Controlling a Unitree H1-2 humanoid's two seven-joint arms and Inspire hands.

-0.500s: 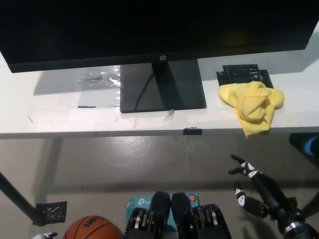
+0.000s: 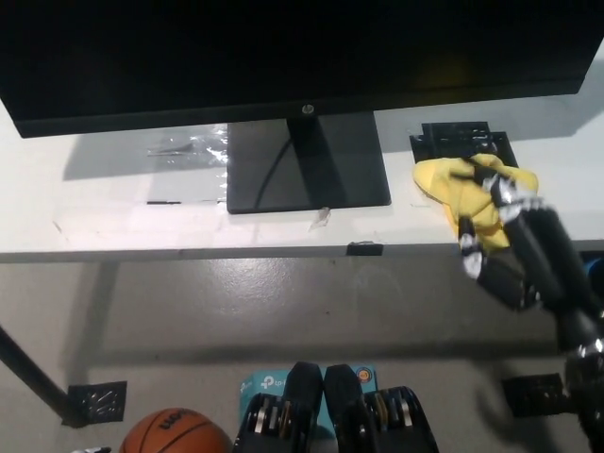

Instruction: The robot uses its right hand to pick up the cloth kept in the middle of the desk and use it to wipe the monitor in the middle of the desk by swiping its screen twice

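Cloth (image 2: 451, 181), yellow and crumpled, lies on the white bench (image 2: 113, 212) right of the monitor (image 2: 283, 57) stand, partly over a black tray (image 2: 453, 137). The black right hand (image 2: 505, 236) reaches over it with fingers spread, gripping nothing. An "hp" logo marks the monitor's bezel; a teal "tp-link" box (image 2: 247, 387) sits on the floor.

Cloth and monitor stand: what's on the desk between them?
In the head view, only bare white desk lies between the yellow cloth and the monitor stand.
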